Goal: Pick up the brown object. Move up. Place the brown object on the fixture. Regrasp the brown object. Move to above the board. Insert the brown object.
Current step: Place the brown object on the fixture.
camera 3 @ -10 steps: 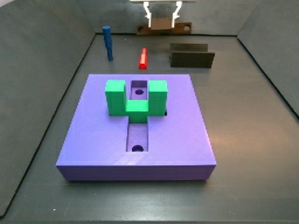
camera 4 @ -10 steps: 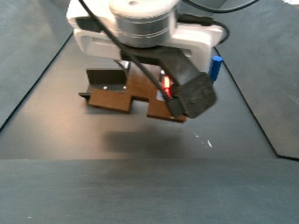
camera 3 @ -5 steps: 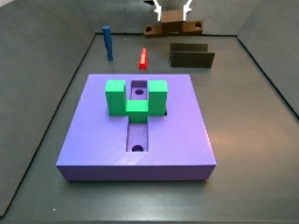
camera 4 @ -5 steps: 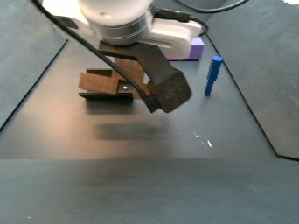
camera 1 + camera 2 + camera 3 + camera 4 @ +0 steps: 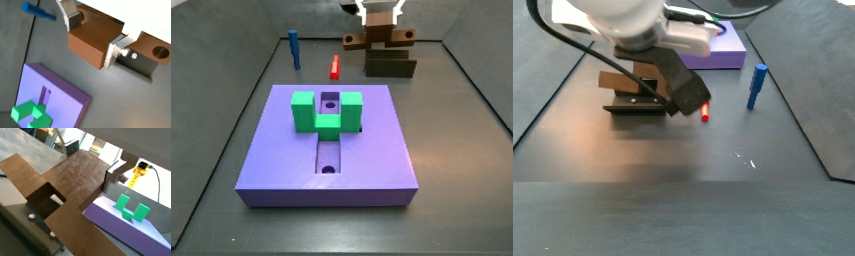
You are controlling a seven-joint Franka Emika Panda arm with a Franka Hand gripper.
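The gripper holds the brown object, fingers clamped on its middle, just above the fixture, at the far end from the board.

One gripper, one brown object, one fixture, one board

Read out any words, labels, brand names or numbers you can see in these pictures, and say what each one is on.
No readable text in any view.
The brown object, held in the gripper above the fixture, is unmarked.
The board carries no print either.
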